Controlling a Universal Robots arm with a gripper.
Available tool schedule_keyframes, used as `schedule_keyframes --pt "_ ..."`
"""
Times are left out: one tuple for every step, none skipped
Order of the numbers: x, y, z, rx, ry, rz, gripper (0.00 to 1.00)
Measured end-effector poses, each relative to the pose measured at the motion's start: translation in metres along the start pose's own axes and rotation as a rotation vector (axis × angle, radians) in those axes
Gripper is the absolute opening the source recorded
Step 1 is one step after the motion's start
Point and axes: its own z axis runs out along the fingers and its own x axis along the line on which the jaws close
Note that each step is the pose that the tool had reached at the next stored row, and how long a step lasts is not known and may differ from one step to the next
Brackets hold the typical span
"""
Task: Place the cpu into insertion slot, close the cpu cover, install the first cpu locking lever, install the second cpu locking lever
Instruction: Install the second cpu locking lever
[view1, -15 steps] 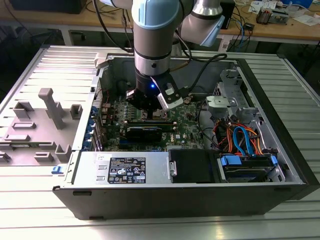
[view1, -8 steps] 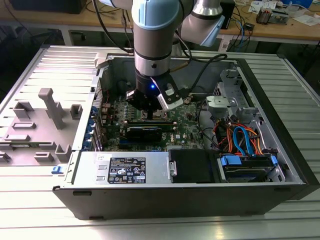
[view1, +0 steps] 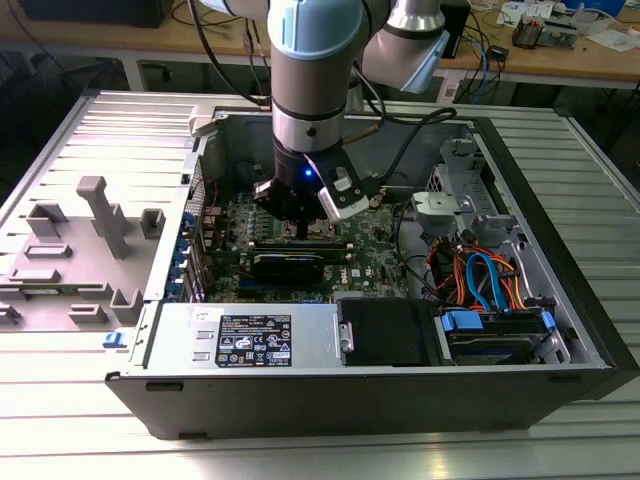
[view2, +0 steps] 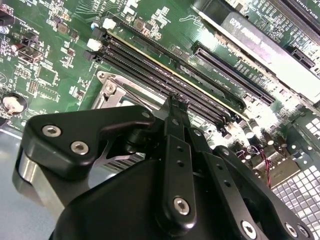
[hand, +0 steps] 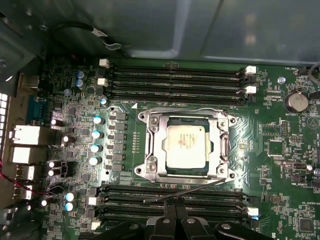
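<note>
The cpu (hand: 186, 145), a silver-grey square, lies in the insertion slot (hand: 186, 173) on the green board. The cpu cover (hand: 152, 146), a dull metal frame, lies flat around it. One thin wire lever (hand: 180, 109) runs along the socket's far side. A second lever (hand: 200, 187) slants free across the memory strips on the near side. My gripper (hand: 176, 207) is shut, and its tips sit right at that slanting lever; they do not grip it. The gripper (view2: 173, 102) hovers beside the cover's near edge, and in the exterior view the gripper (view1: 303, 228) is low inside the open case.
Long black memory strips (hand: 175, 80) flank the socket on both sides. A long black card (view1: 288, 262) lies in front of the gripper. Cables (view1: 480, 275) and a drive cage (view1: 455, 200) fill the exterior view's right. The case walls (view1: 300, 385) enclose the board.
</note>
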Motion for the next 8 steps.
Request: schedule_keyframes --pt "-0.0001 0.0003 -0.0013 -0.0001 0.0012 0.000 0.11" --pt "-0.0002 0.0010 -0.0054 -0.0003 0.0034 0.000 0.11" --pt "-0.0006 0.0014 -0.0064 -0.0006 0.0051 0.000 0.11" --pt "-0.0011 0.0015 -0.0068 -0.0006 0.0065 0.000 0.11" --pt "-0.0022 0.0016 -0.0069 -0.0006 0.0080 0.001 0.11" --pt "-0.0062 0.0016 -0.0069 -0.0007 0.0104 0.001 0.11" --pt "-0.0091 0.0015 -0.0068 -0.0007 0.0125 0.001 0.11" --pt "-0.0117 0.0014 -0.0056 -0.0011 0.0163 0.001 0.11"
